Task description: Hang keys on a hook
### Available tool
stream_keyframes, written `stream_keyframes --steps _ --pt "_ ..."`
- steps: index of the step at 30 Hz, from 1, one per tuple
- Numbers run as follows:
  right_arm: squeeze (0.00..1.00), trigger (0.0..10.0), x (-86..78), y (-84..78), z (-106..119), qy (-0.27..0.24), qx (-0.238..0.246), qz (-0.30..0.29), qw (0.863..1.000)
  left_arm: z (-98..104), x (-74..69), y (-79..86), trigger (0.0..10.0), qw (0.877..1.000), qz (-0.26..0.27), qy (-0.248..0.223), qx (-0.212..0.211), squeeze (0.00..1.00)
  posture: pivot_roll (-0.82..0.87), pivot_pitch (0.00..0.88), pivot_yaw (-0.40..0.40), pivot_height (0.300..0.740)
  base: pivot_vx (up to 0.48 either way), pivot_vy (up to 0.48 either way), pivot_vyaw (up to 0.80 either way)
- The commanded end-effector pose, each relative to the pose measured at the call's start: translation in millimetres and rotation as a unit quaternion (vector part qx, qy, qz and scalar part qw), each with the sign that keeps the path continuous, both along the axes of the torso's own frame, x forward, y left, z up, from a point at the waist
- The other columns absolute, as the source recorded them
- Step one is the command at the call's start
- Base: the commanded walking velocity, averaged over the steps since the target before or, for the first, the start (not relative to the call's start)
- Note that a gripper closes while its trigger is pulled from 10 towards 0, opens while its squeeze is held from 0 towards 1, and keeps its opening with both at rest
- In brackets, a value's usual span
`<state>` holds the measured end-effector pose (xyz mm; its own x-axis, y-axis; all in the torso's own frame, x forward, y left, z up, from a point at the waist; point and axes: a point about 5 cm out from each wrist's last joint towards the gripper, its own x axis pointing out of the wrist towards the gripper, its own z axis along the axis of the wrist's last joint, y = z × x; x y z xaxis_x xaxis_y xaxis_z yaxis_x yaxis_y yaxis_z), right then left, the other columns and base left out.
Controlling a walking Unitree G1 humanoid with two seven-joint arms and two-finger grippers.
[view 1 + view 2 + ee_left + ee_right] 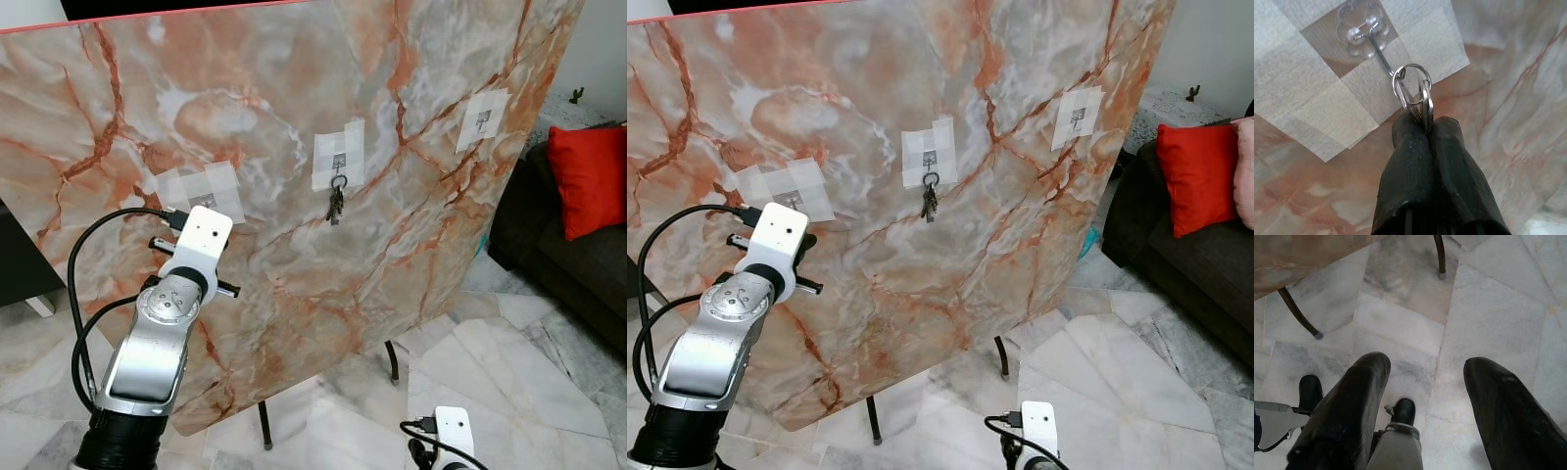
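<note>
No readable writing anywhere on the marble board (294, 127). Left gripper (1422, 128) pressed up at the board's left hook (1369, 40), black fingers (1405, 161) clamped together on the keys (1424, 105). Key blades running along the fingers, long axis in line with the gripper; key ring (1411, 83) threaded on the hook's wire, leading end toward the clear plastic base taped to the board. Second bunch (336, 204) hanging straight down from the board's middle hook (338, 164). Right gripper (1425, 382) low, below the board, fingers spread apart over the marble floor (1498, 308).
</note>
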<state>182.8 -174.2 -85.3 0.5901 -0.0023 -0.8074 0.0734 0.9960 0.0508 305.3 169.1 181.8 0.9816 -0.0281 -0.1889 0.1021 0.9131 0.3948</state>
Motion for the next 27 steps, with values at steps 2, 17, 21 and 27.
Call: stream_keyframes --steps 2,17,21,27 --pt "0.0 10.0 -1.2 -1.2 -0.6 0.003 0.0 -0.003 1.0 4.8 3.2 1.6 10.0 1.0 0.011 -0.003 0.001 0.0 0.09 0.0 -0.045 0.74 0.0 0.0 0.0" --pt "0.0 10.0 -1.5 -0.9 -0.7 0.003 0.0 -0.004 1.0 8.0 6.2 1.7 10.0 1.0 0.015 0.001 0.002 0.0 0.09 0.0 -0.043 0.74 0.0 0.0 0.0" --pt "0.0 10.0 -1.5 -0.8 -0.7 0.003 0.0 -0.004 1.0 7.6 6.2 2.0 10.0 1.0 0.016 0.005 0.004 0.0 0.09 0.0 -0.043 0.74 0.0 0.0 0.0" --pt "0.0 10.0 -1.4 -1.0 -0.6 0.003 0.001 -0.004 1.0 4.6 5.5 3.2 10.0 1.0 0.019 0.019 0.005 0.0 0.09 0.0 -0.043 0.74 0.0 0.0 0.0"
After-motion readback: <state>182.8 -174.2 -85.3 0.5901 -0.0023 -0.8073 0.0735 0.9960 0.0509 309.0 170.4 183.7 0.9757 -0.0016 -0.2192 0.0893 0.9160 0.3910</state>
